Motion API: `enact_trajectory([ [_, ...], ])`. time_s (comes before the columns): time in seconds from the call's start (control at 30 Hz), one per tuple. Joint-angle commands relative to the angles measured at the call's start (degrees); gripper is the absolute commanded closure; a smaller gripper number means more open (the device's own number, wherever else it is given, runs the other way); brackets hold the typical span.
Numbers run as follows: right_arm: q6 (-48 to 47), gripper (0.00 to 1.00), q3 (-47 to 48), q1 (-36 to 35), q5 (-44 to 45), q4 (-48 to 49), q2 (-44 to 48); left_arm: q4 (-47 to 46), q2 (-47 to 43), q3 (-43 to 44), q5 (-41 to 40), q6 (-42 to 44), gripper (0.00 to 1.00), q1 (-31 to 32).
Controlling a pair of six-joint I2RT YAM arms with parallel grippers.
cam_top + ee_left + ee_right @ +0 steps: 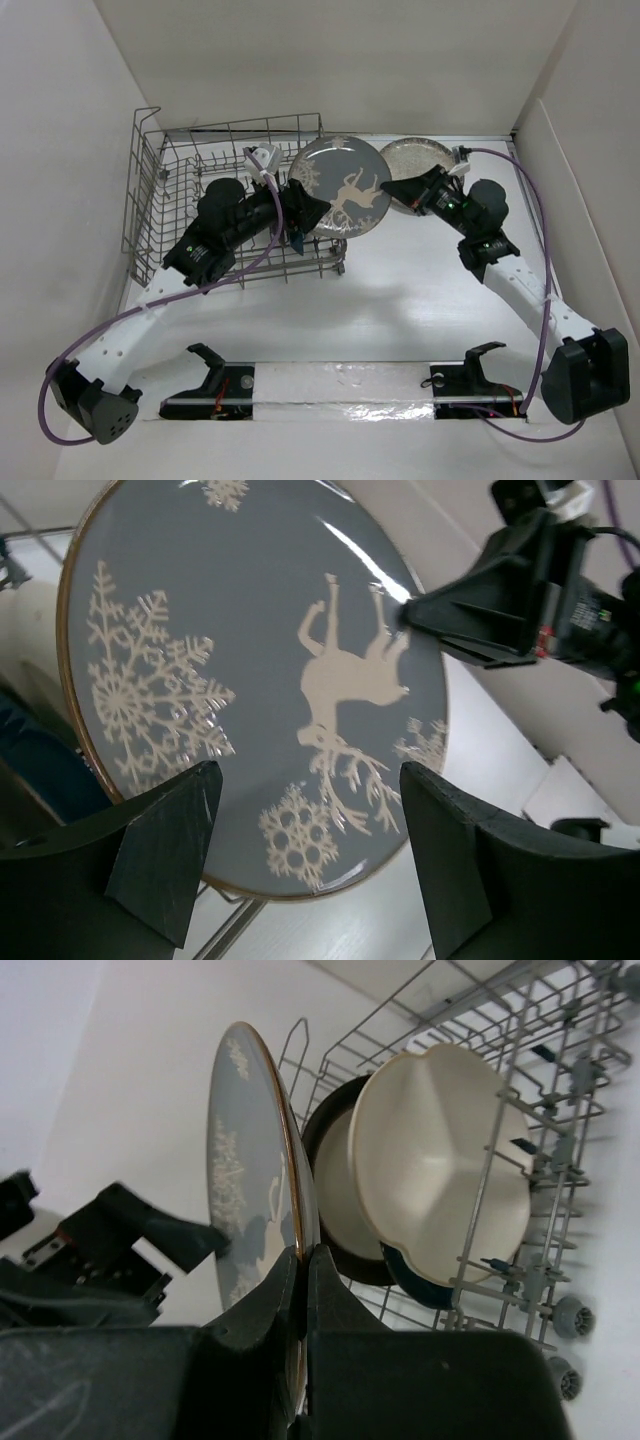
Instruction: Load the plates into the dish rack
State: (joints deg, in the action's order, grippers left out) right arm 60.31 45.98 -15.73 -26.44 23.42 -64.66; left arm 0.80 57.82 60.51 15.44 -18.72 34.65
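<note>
The grey plate with the white deer design (345,190) is held up in the air over the right end of the dish rack (150,200). My right gripper (390,188) is shut on its right rim, seen edge-on (303,1270) in the right wrist view. My left gripper (312,212) is open at the plate's left side. Its fingers (165,850) straddle the plate's lower face (250,680) without touching it. A rack wire runs just under the plate's bottom edge. The cream three-section plate (450,1170), a dark-rimmed cream plate (340,1190) and the dark blue dish (420,1285) stand in the rack (560,1090).
A speckled grey-beige plate (415,160) lies flat on the table behind my right gripper. White walls close in the left, back and right. Two black stands (215,370) sit by the near edge.
</note>
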Motion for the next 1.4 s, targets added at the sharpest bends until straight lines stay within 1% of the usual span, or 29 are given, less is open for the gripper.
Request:
enact_trajectory([
  [0.0,4.55,1.00,5.70,-1.59,-1.07,16.22,0.51,3.32,0.63,3.12,-6.72,0.88,0.30,-0.29],
  [0.03,4.46,1.00,5.79,-2.11,-1.07,16.39,0.42,3.42,0.28,3.03,-9.61,0.97,0.30,-0.29],
  [0.13,4.11,1.00,6.14,-2.12,-0.81,16.22,0.24,2.72,-1.74,2.60,-11.57,1.05,0.31,-0.29],
  [0.3,1.66,1.00,6.93,-2.12,0.68,13.24,0.68,3.42,-4.11,3.21,-11.40,1.58,0.31,-0.29],
  [0.37,1.21,1.00,7.28,-2.12,1.12,12.53,0.77,3.68,-4.82,3.38,-11.31,1.76,0.30,-0.99],
  [0.4,1.38,1.00,7.11,-2.12,0.78,13.05,0.85,3.16,-5.17,3.04,-10.27,0.89,0.29,-3.34],
  [0.53,1.74,1.00,7.20,-2.12,-0.11,14.02,1.12,2.37,-3.60,2.86,-2.64,-2.19,0.28,-8.71],
  [0.67,1.65,1.00,7.28,-2.12,-0.72,14.02,1.03,1.58,-1.31,2.68,0.98,-3.34,0.28,-8.73],
  [0.73,2.08,1.00,7.02,-2.64,-1.34,14.72,0.25,-0.44,-1.22,1.81,3.96,-3.86,0.28,-8.73],
  [0.87,3.58,1.00,6.14,-4.05,-2.30,17.44,-1.69,-2.47,-0.34,1.19,6.35,-4.57,0.29,-8.73],
  [0.9,3.93,1.00,6.23,-4.83,-2.74,18.32,-2.13,-2.64,0.35,1.01,6.79,-4.66,0.31,-8.73],
  [1.0,4.55,1.00,6.58,-6.33,-3.36,19.82,-3.80,-2.99,1.15,0.93,8.46,-4.48,0.44,-8.73],
  [1.03,4.55,1.00,6.67,-6.86,-3.27,20.08,-4.06,-3.60,1.15,0.75,9.25,-4.48,0.57,-8.73],
  [1.1,4.37,1.00,6.67,-7.38,-3.10,20.00,-4.77,-4.14,0.98,0.40,9.69,-4.48,0.72,-8.73],
  [1.13,4.55,1.00,6.67,-7.39,-3.01,20.00,-5.12,-4.31,0.89,0.40,9.78,-4.48,0.89,-8.73],
  [1.17,4.55,1.00,6.67,-8.00,-3.01,20.00,-5.56,-4.40,0.80,0.40,9.43,-4.48,0.98,-8.73],
  [1.2,4.46,1.00,6.67,-8.00,-3.27,19.82,-6.34,-4.31,0.63,0.40,8.91,-4.40,1.00,-8.73],
  [1.3,4.72,0.99,6.32,-8.61,-3.45,19.30,-7.66,-4.49,-0.25,0.48,7.24,-4.04,1.00,-8.73],
  [1.37,4.72,0.87,5.88,-8.62,-3.97,19.21,-8.11,-4.58,-1.31,0.75,5.04,-4.66,1.00,-8.73],
])
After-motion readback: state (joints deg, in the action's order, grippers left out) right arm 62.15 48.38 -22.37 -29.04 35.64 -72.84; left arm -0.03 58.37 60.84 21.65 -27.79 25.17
